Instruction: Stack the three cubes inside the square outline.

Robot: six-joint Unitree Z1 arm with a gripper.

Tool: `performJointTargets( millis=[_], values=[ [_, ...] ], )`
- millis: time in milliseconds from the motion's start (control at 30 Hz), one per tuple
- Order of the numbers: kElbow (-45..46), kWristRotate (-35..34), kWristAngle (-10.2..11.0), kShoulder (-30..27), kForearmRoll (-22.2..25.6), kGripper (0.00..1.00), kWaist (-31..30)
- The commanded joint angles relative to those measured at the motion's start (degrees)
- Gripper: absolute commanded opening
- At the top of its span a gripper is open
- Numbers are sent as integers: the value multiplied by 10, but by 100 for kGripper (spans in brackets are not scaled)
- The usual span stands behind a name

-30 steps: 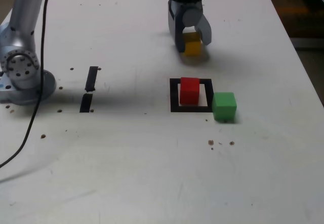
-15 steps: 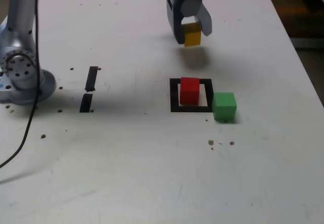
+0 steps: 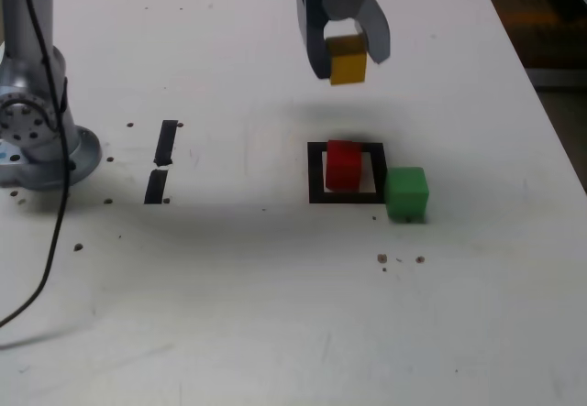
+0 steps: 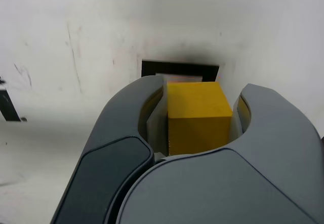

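Fingers [image 3: 346, 58] clamped on yellow cube [image 3: 348, 60], airborne at top centre; off-centre drop onto red cube [image 3: 344, 164] risks toppling.

table [image 3: 275, 333]: smooth white top, matt, scuffed and speckled with dark crumbs
gripper [image 3: 347, 58]: grey moulded plastic with a soft sheen
yellow cube [image 3: 348, 60]: matt, faintly grainy faces
red cube [image 3: 343, 164]: matt, plain colour
green cube [image 3: 406, 192]: matt, plain colour
outline [image 3: 316, 172]: flat black tape
arm base [image 3: 37, 122]: silvery metal, satin finish
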Motion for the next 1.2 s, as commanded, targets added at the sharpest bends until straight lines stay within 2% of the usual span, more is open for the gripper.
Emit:
performJointTargets(
  millis=[0,200,467,1167],
  values=[
    [0,-10,-2,-9,2,15,-17],
    [15,-38,-3,-11,4,16,-63],
    [46,-55,-3,-5,-1,16,-94],
    [58,-60,-10,37,-55,18,-119]
  ],
)
